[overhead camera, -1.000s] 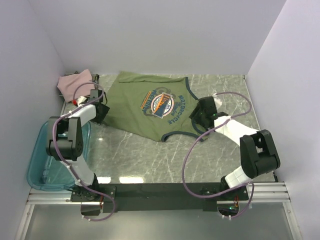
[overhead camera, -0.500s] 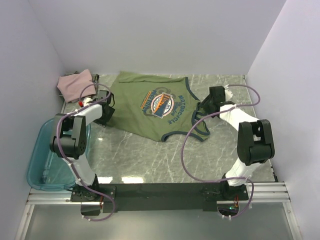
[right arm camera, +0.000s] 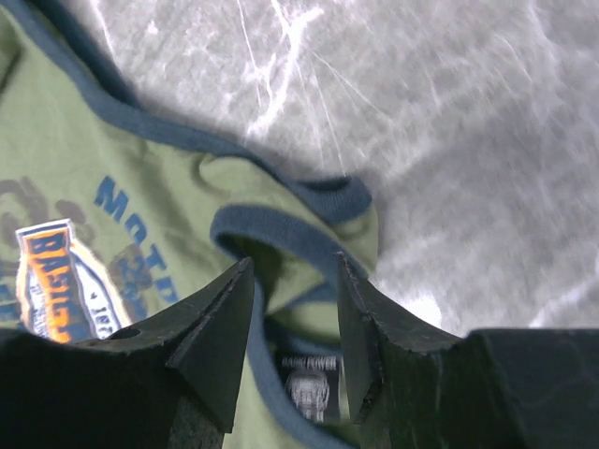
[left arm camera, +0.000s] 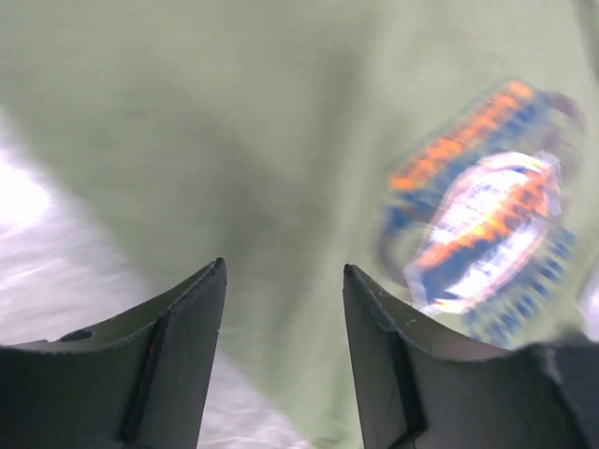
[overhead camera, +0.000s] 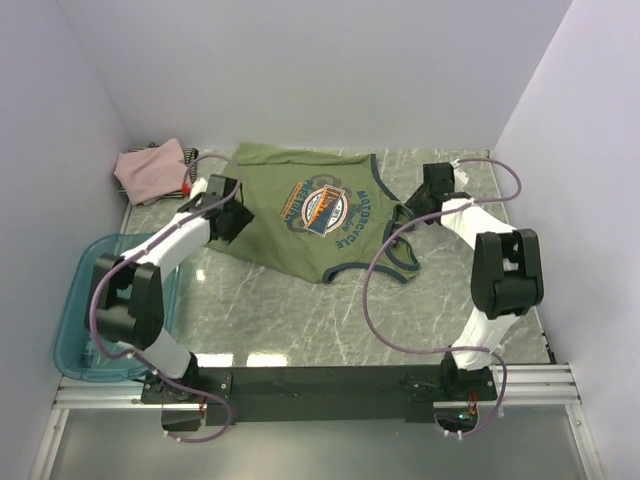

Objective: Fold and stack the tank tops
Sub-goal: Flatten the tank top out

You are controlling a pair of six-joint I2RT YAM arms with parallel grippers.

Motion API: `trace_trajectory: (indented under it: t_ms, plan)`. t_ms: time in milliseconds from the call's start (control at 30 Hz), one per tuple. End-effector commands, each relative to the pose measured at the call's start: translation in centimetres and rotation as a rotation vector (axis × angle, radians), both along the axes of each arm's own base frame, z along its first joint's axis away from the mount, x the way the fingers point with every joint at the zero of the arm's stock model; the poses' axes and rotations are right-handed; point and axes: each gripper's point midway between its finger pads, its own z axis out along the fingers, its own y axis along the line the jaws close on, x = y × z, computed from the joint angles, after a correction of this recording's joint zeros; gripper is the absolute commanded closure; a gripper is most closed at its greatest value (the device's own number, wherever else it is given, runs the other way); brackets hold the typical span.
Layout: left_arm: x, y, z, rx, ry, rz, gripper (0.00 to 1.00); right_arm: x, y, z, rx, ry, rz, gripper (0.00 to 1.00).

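An olive-green tank top (overhead camera: 300, 215) with navy trim and an orange-blue chest graphic (left arm camera: 487, 196) lies spread flat at the back centre of the table. My left gripper (overhead camera: 240, 218) hovers open over its left side, and the left wrist view shows bare green cloth below the left gripper (left arm camera: 284, 267). My right gripper (overhead camera: 413, 212) is at the shirt's right shoulder. In the right wrist view the right gripper (right arm camera: 295, 262) is open, its jaws straddling the navy-edged strap (right arm camera: 281, 229) above the neck label (right arm camera: 309, 383). A dusty-pink tank top (overhead camera: 150, 172) sits folded at the back left.
A teal plastic bin (overhead camera: 75, 335) stands at the left edge beside the left arm's base. Grey walls close in the back and both sides. Marbled tabletop (overhead camera: 330, 310) lies between the green shirt and the arm bases.
Both arms have moved. The left gripper slid right, from beside the shirt onto its left side. The right gripper moved back to the shoulder strap, its jaws narrowing.
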Motion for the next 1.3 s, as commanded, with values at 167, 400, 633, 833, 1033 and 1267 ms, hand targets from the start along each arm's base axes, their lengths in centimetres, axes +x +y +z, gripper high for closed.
trace_trajectory:
  t_ms: [167,400,633,833,1033,1267]
  plan:
    - [4.5,-11.1,0.4,-0.132,-0.050,-0.360,0.43,1.9,-0.1,-1.4,-0.065,0.067,0.060,0.52]
    - [1.5,-14.9,-4.0,-0.151,0.043,-0.441,0.44,1.8,0.5,-2.9,-0.052,0.087,0.077,0.50]
    - [0.6,-16.2,-5.2,-0.152,0.073,-0.461,0.45,0.8,3.0,-3.3,-0.121,0.112,0.122,0.66]
    - [0.4,-16.0,-5.8,-0.141,0.096,-0.445,0.46,0.0,1.9,-3.2,-0.159,0.125,0.085,0.98]
    - [-1.5,-15.5,-7.5,-0.183,0.166,-0.376,0.52,-0.8,-0.5,-0.3,-0.207,0.086,0.023,1.00]
    - [-3.3,-14.9,-8.9,-0.199,0.221,-0.333,0.55,-1.8,-4.3,2.5,-0.214,0.027,-0.073,1.00]
